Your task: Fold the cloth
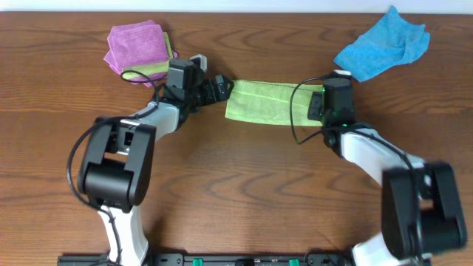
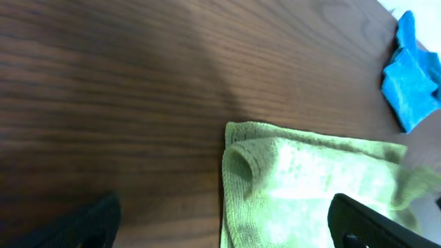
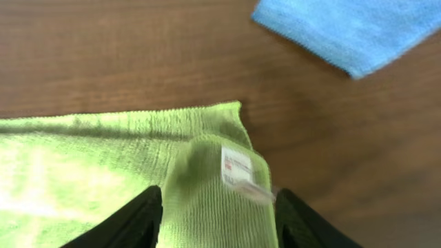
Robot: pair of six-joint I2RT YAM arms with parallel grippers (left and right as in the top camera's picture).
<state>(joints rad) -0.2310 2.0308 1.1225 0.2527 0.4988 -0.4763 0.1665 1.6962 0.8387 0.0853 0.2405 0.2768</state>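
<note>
The lime-green cloth (image 1: 262, 102) lies on the wooden table as a long folded strip between my two grippers. My left gripper (image 1: 220, 89) is at its left end. In the left wrist view the fingers (image 2: 224, 231) are wide open, straddling the cloth's (image 2: 310, 186) left edge and corner. My right gripper (image 1: 316, 105) is at the right end. In the right wrist view its fingers (image 3: 219, 220) are half open, straddling a raised fold of the cloth (image 3: 103, 158) corner bearing a white label (image 3: 236, 165).
A crumpled bright blue cloth (image 1: 384, 44) lies at the back right; it also shows in the left wrist view (image 2: 413, 83) and the right wrist view (image 3: 351, 27). A stack of purple cloths (image 1: 137, 44) with a small green one (image 1: 155, 70) sits back left.
</note>
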